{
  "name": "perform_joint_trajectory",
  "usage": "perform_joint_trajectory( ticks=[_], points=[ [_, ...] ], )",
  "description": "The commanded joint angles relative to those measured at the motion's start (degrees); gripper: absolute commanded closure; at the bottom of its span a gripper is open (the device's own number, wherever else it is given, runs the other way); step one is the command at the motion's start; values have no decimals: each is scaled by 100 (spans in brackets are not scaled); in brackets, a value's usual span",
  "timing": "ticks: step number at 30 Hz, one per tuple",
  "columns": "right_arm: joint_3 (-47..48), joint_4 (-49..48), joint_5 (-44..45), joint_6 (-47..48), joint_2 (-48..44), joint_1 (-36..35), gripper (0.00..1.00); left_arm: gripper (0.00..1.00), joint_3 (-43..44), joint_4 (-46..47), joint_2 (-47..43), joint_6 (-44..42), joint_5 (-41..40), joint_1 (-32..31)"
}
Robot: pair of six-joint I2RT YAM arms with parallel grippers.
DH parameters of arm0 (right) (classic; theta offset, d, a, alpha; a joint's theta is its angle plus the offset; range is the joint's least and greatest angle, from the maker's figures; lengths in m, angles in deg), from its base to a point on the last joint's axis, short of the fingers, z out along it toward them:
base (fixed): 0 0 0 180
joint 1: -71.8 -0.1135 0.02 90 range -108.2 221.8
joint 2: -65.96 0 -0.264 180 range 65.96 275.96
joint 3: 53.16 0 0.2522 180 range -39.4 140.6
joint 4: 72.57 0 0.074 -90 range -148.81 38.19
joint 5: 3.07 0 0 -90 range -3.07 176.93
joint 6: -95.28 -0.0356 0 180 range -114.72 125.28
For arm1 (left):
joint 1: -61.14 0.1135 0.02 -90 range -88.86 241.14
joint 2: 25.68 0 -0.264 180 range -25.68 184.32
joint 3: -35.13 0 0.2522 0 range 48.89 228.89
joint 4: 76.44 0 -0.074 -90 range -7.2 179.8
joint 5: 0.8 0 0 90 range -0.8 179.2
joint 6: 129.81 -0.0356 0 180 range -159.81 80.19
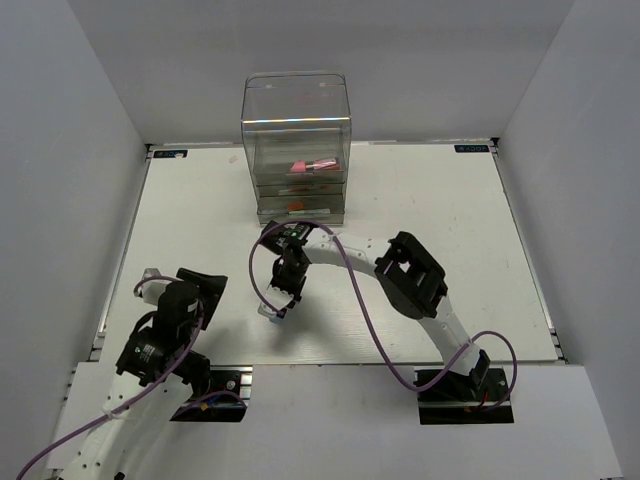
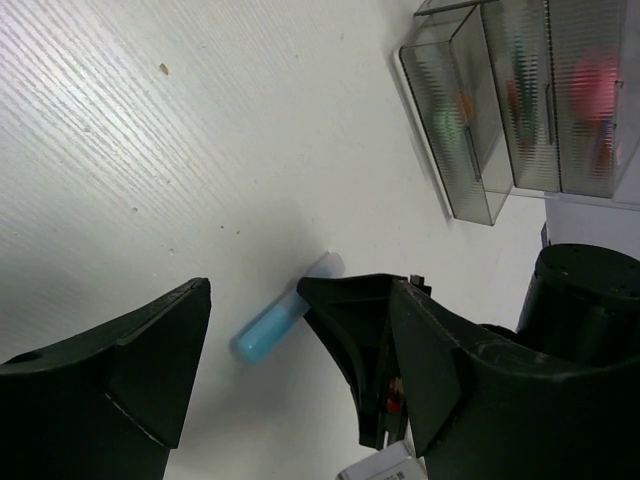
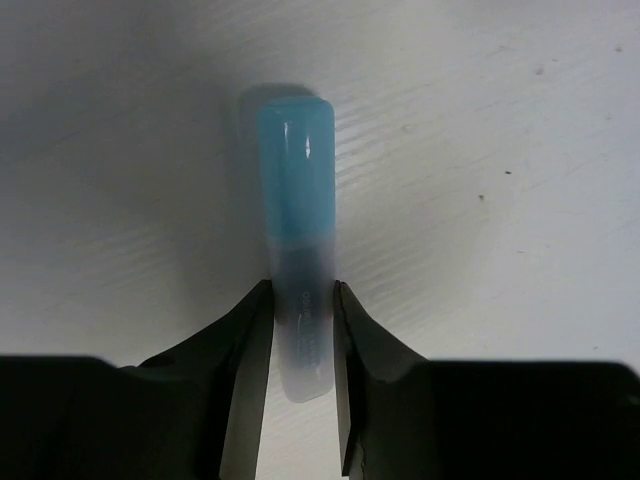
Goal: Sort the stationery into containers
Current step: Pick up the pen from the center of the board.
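Near the table's [image 1: 450,220] near edge, left of centre: clamping the right end effector [image 3: 303,290] on the clear end of a light blue marker [image 3: 297,170], likely for carrying to the drawers [image 1: 297,190] at the far edge. Left end effector [image 2: 252,295] wide and empty by the near-left corner, out of the way.

No writing is coming through legibly in any view. Faint print [image 3: 304,305] is running along the clear end of the light blue marker [image 3: 298,200], too blurred to read. A dark label [image 1: 170,153] is sitting at the far left corner of the tabletop [image 1: 200,240] and a blue label [image 1: 470,148] at its far right, both too small to read.
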Motion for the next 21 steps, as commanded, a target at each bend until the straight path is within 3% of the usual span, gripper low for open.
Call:
perform_joint_trajectory(
  ticks=[1,4,9,15,21],
  points=[
    [-330,1381,467,134,153,44,75,18,-102,-114,-38,92,-151,26],
    [-1190,1233,432,-198,-224,79,80,18,-103,18,-38,92,-98,-27],
    [-1966,451,186,-1201,-927,211,100,18,-155,124,94,92,16,-27],
    [-2195,-937,-43,-3326,-1833,642,100,18,-331,615,278,92,288,-27],
    [-2160,-2703,729,-4540,-2440,1345,100,18,-445,1098,647,92,544,-27]
  ],
)
